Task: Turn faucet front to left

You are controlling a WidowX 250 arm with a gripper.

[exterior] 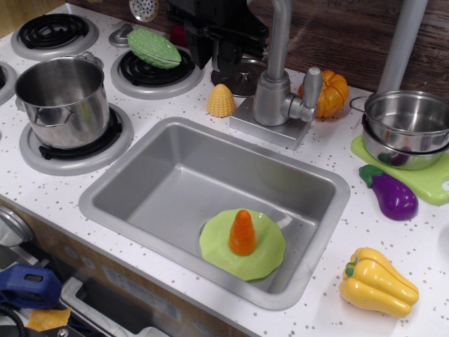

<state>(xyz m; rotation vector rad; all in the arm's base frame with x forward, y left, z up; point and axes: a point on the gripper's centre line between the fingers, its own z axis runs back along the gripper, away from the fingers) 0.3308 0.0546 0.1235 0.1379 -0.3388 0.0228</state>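
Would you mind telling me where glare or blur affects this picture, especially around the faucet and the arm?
In the observation.image view, lighting is even and focus sharp across the counter; the faucet shows soft highlights, not blown out; the stacked steel bowls and the pot carry bright reflections; the dark tool, cropped at the top edge, is underexposed, so its jaws cannot be read.
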